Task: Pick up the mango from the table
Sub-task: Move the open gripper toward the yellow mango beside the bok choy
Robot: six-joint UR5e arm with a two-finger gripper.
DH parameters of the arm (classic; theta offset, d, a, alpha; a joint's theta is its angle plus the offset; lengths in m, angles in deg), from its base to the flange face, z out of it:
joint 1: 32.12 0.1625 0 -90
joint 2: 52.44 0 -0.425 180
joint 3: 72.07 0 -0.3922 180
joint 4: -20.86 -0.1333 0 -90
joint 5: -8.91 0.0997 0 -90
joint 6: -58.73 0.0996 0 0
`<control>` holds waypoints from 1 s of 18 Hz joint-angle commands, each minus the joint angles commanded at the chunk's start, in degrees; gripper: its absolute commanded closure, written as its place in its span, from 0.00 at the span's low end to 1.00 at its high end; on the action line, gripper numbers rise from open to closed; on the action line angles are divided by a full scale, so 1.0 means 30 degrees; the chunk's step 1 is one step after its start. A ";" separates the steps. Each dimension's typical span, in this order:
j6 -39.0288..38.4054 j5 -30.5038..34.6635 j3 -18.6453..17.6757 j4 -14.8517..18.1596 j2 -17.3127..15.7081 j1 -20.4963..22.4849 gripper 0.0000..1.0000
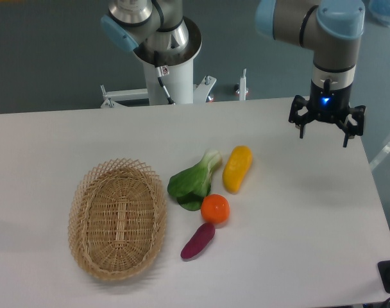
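Observation:
The mango (pixel 237 169) is an oblong yellow fruit with an orange tinge, lying on the white table (pixel 297 212) near its middle. My gripper (pixel 324 136) hangs above the table's far right side, well to the right of the mango and farther back. Its fingers point down and stand apart, open and empty. Nothing touches the mango except perhaps the leafy green at its left.
A green bok choy (pixel 193 179) lies just left of the mango. A round orange fruit (pixel 215 209) and a dark purple sweet potato (pixel 197 240) lie in front of it. An oval wicker basket (pixel 117 219) stands at the left. The robot base (pixel 169 70) is behind.

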 joint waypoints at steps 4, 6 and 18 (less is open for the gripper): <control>-0.0439 -0.0029 -0.0088 -0.0146 0.0059 -0.0030 0.00; -0.0527 -0.0030 -0.0088 -0.0175 0.0175 -0.0088 0.00; -0.1904 -0.0732 -0.1901 -0.0322 -0.0175 -0.0556 0.00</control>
